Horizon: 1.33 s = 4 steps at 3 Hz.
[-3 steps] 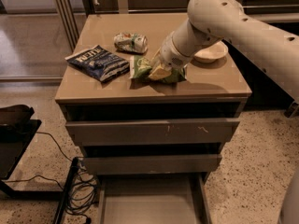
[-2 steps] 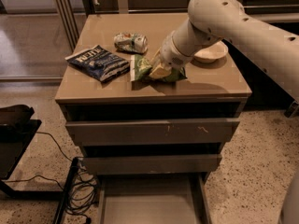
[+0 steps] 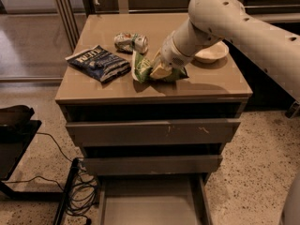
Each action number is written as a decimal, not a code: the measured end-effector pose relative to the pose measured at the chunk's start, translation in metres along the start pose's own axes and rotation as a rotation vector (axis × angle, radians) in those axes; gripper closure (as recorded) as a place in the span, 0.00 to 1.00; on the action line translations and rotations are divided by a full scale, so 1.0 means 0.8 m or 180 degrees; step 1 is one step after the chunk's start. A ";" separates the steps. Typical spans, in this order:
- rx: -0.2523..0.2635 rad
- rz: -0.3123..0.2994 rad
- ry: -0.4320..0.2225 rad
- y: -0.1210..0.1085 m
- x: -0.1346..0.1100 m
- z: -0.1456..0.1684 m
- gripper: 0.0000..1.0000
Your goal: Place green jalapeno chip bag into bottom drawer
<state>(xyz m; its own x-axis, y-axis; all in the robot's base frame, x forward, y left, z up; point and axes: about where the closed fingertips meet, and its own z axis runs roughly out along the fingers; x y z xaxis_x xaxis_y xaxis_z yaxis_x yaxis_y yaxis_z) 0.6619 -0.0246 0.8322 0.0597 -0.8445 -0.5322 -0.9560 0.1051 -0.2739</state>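
The green jalapeno chip bag (image 3: pixel 142 68) lies crumpled on the cabinet top, near the middle and toward the front edge, with its left end tipped upward. My gripper (image 3: pixel 162 71) comes down from the right, presses into the bag's right half and hides that part. The bottom drawer (image 3: pixel 151 201) is pulled out at the foot of the cabinet, and its flat grey floor shows nothing in it.
A dark blue chip bag (image 3: pixel 98 63) lies at the left of the top and a crushed can (image 3: pixel 131 42) behind the green bag. A shallow white bowl (image 3: pixel 212 53) sits at the right. The two upper drawers (image 3: pixel 154 132) are closed. Cables (image 3: pixel 82 193) lie on the floor at the left.
The green bag's left end has tipped up a little under the gripper. The arm has barely moved.
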 end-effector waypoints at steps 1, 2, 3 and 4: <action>0.0027 0.0032 -0.0113 0.015 0.004 -0.013 1.00; 0.0136 0.0010 -0.0308 0.053 0.003 -0.051 1.00; 0.0281 -0.0099 -0.0537 0.115 -0.009 -0.099 1.00; 0.0406 -0.0223 -0.0692 0.193 -0.027 -0.134 1.00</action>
<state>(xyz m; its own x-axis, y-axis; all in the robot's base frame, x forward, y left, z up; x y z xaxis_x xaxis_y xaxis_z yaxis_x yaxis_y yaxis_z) 0.4824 -0.0466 0.8876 0.1981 -0.7208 -0.6642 -0.9042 0.1272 -0.4078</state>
